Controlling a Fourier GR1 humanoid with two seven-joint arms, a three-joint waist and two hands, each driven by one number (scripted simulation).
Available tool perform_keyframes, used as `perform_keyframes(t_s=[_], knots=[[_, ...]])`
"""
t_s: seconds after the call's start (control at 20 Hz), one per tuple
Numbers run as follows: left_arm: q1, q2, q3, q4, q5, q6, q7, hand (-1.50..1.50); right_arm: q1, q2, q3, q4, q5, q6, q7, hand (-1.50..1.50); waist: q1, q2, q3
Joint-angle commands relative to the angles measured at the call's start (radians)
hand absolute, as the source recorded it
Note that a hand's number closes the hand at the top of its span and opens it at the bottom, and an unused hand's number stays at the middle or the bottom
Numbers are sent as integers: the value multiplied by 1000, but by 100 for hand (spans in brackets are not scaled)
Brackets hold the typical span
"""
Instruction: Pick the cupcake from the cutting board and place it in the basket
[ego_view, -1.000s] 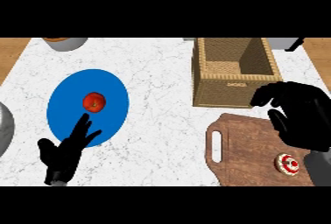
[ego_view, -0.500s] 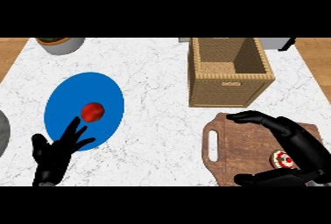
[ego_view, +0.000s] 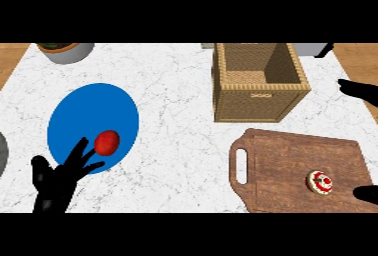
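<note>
The cupcake (ego_view: 320, 181) sat on the cutting board (ego_view: 295, 160), toward the board's right side, upright with its red-and-white top facing up. Nothing touched it. The basket (ego_view: 258, 82) stood just beyond the board's far edge, open at the top, with nothing visible inside.

The right hand (ego_view: 360, 90) showed only in part at the right edge of the view: a dark tip at about the basket's level and another dark part at the lower right, just beside the cupcake. Whether its fingers were spread or curled could not be told. It held nothing that could be seen.

The left hand (ego_view: 57, 176) lay at the lower left with its fingers straight and apart, their tips over the near rim of a blue plate (ego_view: 81, 115). A red tomato-like fruit (ego_view: 107, 142) lay on that plate, just beside the fingertips. This hand appeared to be at rest and played no part in the task.

Assessment: the pick step was in hand, and no grasp had yet been made. The next move would call for the right hand to come over the cupcake, close round its sides, lift it clear of the board, and carry it up to the basket's opening.

A grey pot (ego_view: 66, 50) stood at the counter's far left corner, well apart from the work.
</note>
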Motion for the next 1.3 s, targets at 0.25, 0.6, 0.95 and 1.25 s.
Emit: perform_keyframes(t_s=[0.25, 0.6, 0.95, 1.25], knots=[[45, 13, -12, 44, -12, -1, 52, 0, -4, -364, -236, 47, -274, 414, 80, -150, 1, 11, -6], [-7, 5, 7, 38, -15, 1, 94, 0, 64, -451, -388, 74, -324, 647, 61, -150, -1, 11, -3], [-21, -15, 10, 76, -42, -38, 65, 0, 111, -305, -422, 59, -231, 685, 55, -150, 32, 19, -3], [22, -7, 33, 93, -43, -74, 30, 0, 202, -145, -442, -80, -178, 659, 83, -150, 27, 16, -3]])
